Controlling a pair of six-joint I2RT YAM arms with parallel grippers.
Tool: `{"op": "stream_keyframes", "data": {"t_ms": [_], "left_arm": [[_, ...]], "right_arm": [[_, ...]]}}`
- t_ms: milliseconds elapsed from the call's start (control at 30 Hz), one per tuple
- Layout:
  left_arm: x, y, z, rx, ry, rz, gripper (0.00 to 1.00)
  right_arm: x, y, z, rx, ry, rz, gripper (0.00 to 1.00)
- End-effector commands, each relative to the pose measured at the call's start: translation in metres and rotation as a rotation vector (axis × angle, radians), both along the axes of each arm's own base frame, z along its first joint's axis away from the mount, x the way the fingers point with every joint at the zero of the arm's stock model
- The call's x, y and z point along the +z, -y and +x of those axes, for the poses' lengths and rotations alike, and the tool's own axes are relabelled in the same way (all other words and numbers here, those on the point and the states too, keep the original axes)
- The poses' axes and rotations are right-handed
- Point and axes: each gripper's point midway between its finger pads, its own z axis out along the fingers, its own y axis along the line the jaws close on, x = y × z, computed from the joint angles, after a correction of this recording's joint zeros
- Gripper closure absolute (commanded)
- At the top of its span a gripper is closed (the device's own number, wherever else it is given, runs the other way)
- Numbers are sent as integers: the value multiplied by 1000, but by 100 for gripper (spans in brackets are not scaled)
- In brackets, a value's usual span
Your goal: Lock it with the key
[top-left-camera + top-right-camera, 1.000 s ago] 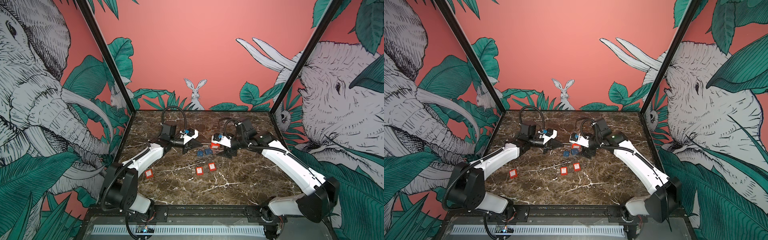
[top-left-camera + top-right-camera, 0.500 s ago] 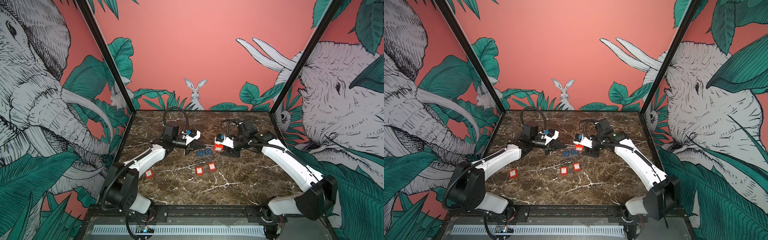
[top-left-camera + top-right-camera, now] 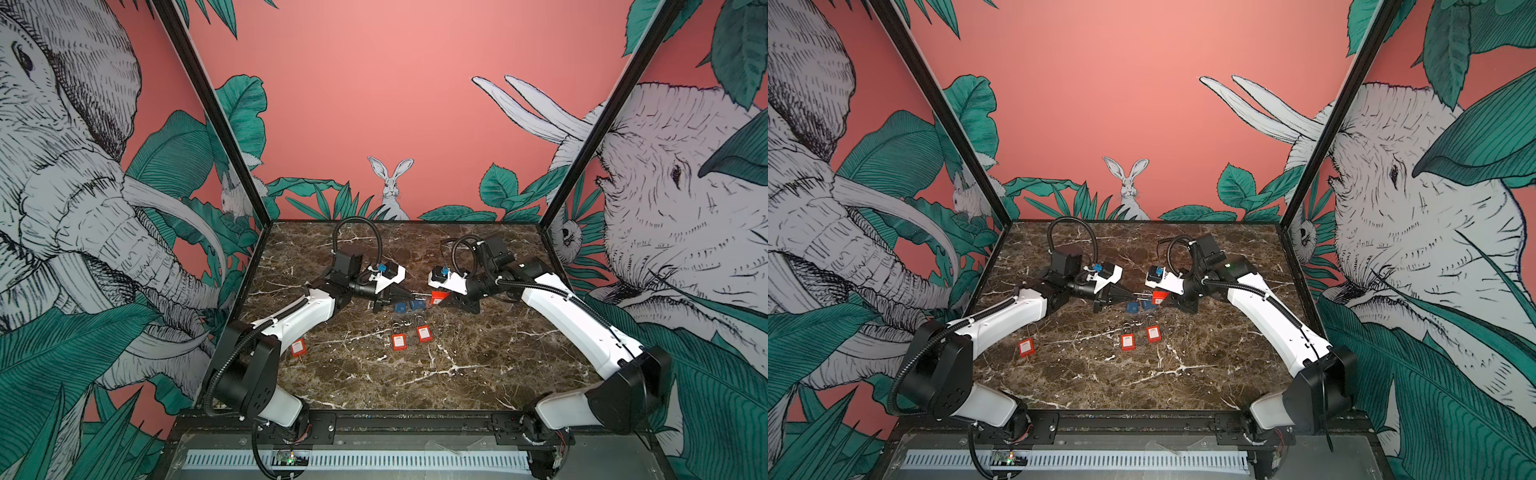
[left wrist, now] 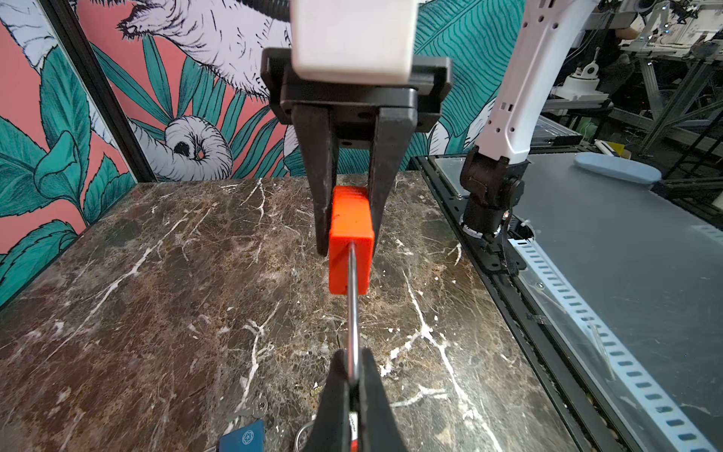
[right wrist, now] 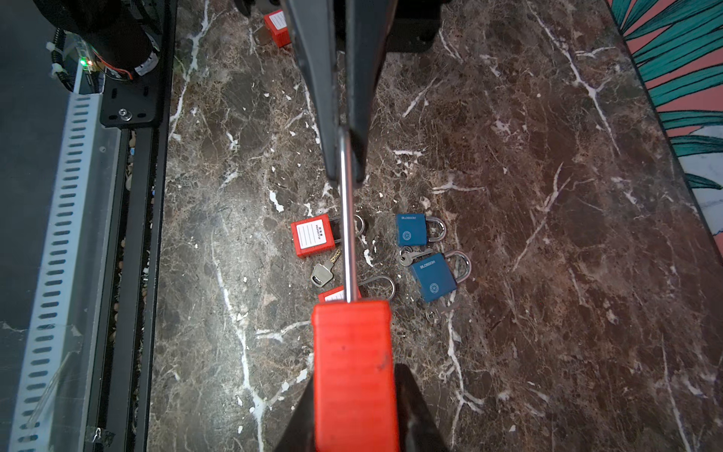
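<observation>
A red padlock (image 3: pixel 437 296) (image 3: pixel 1159 296) hangs above the marble between both arms. My left gripper (image 4: pixel 354 362) (image 3: pixel 412 295) is shut on its thin steel shackle (image 4: pixel 353 313) (image 5: pixel 346 235). My right gripper (image 5: pixel 354 377) (image 4: pixel 349 250) is shut on the ribbed red body (image 5: pixel 352 371) (image 4: pixel 350 242), one finger (image 4: pixel 319 188) on each side. A loose silver key (image 5: pixel 322 274) with a gold-coloured blade lies on the table under the shackle. No key is in either gripper.
Two blue padlocks (image 5: pixel 410 231) (image 5: pixel 434 276) with small keys (image 5: pixel 410 256) lie below the held lock. Red padlocks (image 3: pixel 399 341) (image 3: pixel 424 333) (image 3: pixel 298 347) lie nearer the front. The black rail (image 3: pixel 415 424) borders the front of the table (image 3: pixel 478 374).
My right gripper has moved slightly to the right and its jaws have narrowed onto the red padlock's body. The left gripper stayed shut on the shackle.
</observation>
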Motion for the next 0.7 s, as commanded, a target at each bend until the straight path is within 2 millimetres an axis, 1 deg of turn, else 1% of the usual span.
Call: {"op": "stream_keyframes", "data": {"t_ms": [0,200,367,500,633,667], "left_arm": [[10,7,-13,-60,41,-29,100],[7,19,-22,-86,66,-27,100],[5,28,-25,-92,73,-31,100],[2,36,-21,-82,56,-41,100],[-6,41,-17,-70,39,-47,100],[-6,43,-16,-67,34,-53,100]], "right_arm": [[16,-12,-1,49,9,68,85],[21,-23,0,70,-8,130,90],[22,-27,4,79,-4,146,91],[27,-36,11,81,4,183,92],[36,-44,15,77,-6,232,91],[35,-45,17,74,-8,231,91]]}}
